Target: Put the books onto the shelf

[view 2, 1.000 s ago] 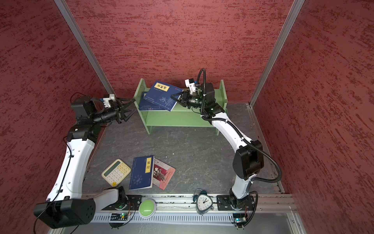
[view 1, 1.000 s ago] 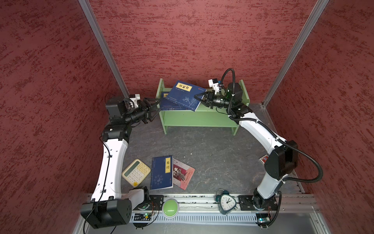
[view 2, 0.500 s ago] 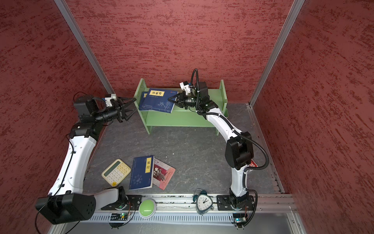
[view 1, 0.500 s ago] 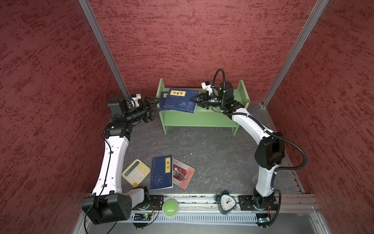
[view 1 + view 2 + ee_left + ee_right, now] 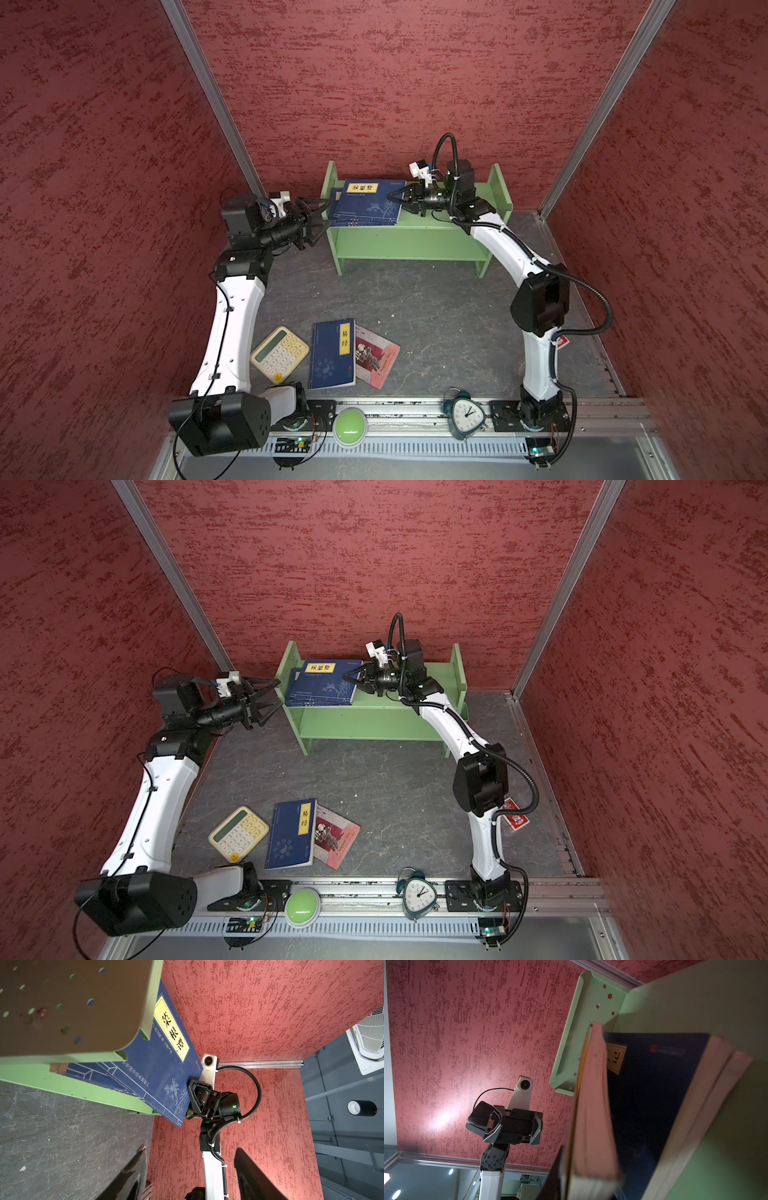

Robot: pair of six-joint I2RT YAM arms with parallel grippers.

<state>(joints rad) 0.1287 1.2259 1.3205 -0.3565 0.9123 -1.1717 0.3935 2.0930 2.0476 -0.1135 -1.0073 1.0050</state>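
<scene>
Nearest, one blue book (image 5: 332, 353) and the red-pink book (image 5: 380, 357) lie on the floor (image 5: 436, 311), not yet shelved. Farther back the left gripper (image 5: 325, 212) hangs wide open and empty beside the shelf (image 5: 415, 245), where the right gripper (image 5: 395, 198) pinches the edge of the top book (image 5: 370, 203) on a blue stack (image 5: 296, 685): roughly halfway, I judge.

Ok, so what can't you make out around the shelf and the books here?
- Books under the top navy book on the shelf: covered in both top views and blurred in the right wrist view, so the count is unclear.
- Right gripper hold on that book: fingers too small in top views, blurred close up.
- Red-pink book: partly under the floor navy book.
- Red card: right arm hides part.
</scene>
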